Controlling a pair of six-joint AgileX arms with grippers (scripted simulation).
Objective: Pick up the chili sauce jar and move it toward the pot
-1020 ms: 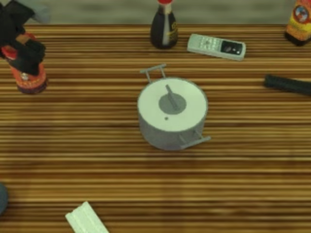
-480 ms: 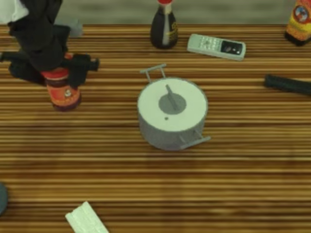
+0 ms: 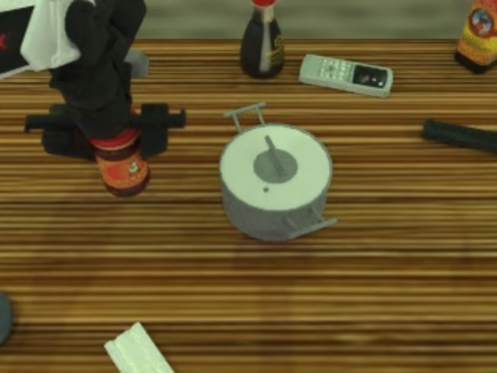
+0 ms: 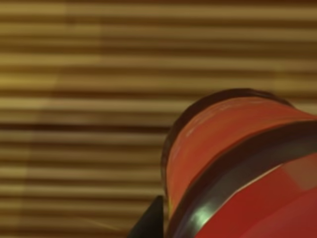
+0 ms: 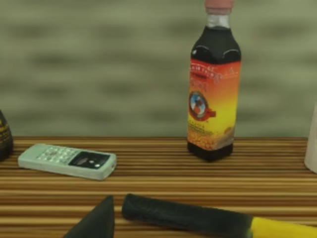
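Note:
My left gripper [image 3: 116,130] is shut on the chili sauce jar [image 3: 124,167], gripping it at its red lid from above. The jar hangs upright, with its orange-red label and white mark showing. In the left wrist view the jar [image 4: 233,148] fills the corner next to one dark fingertip [image 4: 148,225]. The grey pot [image 3: 273,183] with its white lid and centre knob stands at the table's middle, to the right of the jar with a gap between. My right arm is out of the top view; one fingertip [image 5: 96,220] of its open gripper shows.
A dark soy-sauce bottle [image 3: 262,43] and a white remote [image 3: 345,74] stand behind the pot. A yellow-labelled bottle [image 3: 477,35] is at the far right corner, with a black-handled tool [image 3: 460,134] in front of it. A white block [image 3: 138,351] lies at the front left.
My left gripper has carried the jar from the table's far left toward the right and the front, closer to the pot. Pot and other items have not moved.

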